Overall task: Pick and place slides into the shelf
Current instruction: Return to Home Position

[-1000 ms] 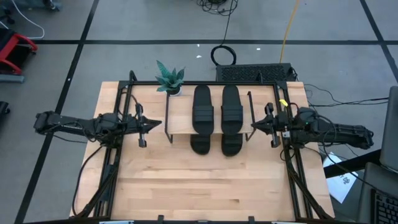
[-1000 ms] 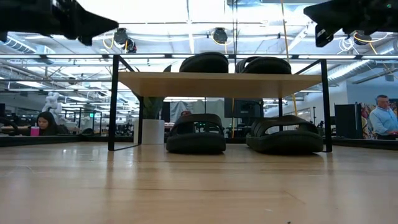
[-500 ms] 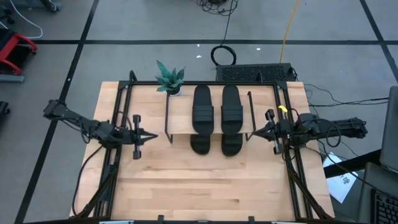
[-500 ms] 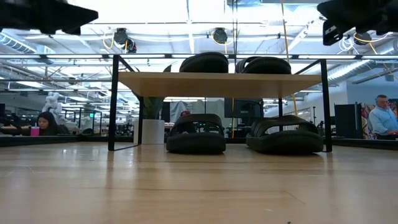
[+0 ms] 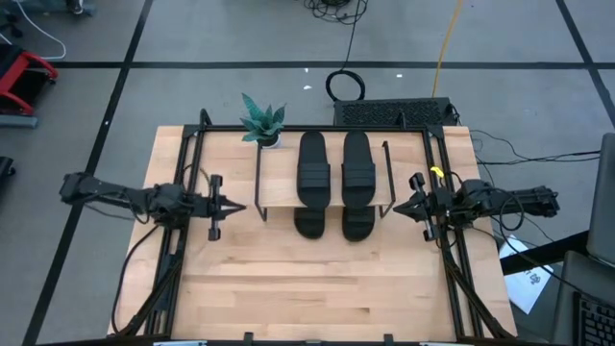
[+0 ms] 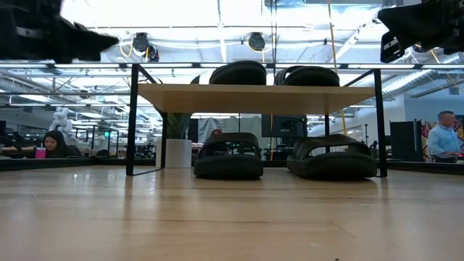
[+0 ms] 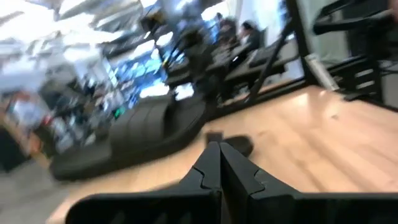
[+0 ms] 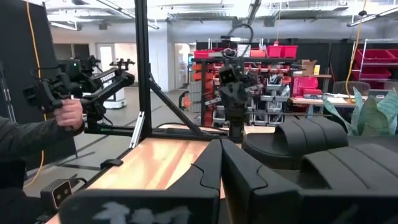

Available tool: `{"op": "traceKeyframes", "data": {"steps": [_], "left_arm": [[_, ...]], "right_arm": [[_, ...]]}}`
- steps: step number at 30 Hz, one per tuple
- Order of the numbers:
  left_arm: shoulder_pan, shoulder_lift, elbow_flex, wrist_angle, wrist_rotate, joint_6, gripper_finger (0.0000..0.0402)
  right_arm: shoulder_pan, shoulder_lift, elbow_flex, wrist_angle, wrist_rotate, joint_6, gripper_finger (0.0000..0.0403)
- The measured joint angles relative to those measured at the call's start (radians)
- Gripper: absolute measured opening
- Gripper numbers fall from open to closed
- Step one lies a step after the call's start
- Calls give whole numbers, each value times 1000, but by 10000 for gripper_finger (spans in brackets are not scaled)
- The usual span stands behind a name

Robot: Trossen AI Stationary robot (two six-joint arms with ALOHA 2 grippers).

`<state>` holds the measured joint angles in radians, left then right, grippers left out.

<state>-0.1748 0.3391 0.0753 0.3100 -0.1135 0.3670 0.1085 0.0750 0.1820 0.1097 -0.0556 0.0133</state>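
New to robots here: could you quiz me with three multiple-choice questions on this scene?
1. The slides are: A all on the shelf; B two on it, two under it; C all beside it.
2. Their colour: A red; B white; C black.
3. The left and right jaws: A shut, empty; B wide open; C gripping a slide.
B: the low view shows two above the board, two below. C: all are black. A: the wrist views show fingers closed on nothing.

From above, you had the shelf [image 5: 279, 183] covering most of the two lower slides [image 5: 309, 225]. Your left wrist view was smeared, leaving the nearest slide [image 7: 124, 134] a dark blur.
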Motion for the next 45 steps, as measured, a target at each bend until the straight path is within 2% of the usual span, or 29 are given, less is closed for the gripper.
{"op": "traceKeyframes", "data": {"steps": [5, 9, 16, 28, 45], "left_arm": [[115, -8, 0, -23, 117, -80, 0], [137, -44, 0, -53, 117, -124, 0], [123, -126, 0, -254, 23, -224, 0], [59, -307, 0, -477, 6, -189, 0], [40, -327, 2, -489, 8, -213, 0]], "right_arm": [[0, -17, -20, -1, 0, 21, 0], [0, -42, -48, -17, 2, 50, 0], [0, -72, -59, -78, 29, 82, 0], [1, -73, -59, -122, 14, 40, 0], [1, -73, -60, -251, 0, -18, 0]]}}
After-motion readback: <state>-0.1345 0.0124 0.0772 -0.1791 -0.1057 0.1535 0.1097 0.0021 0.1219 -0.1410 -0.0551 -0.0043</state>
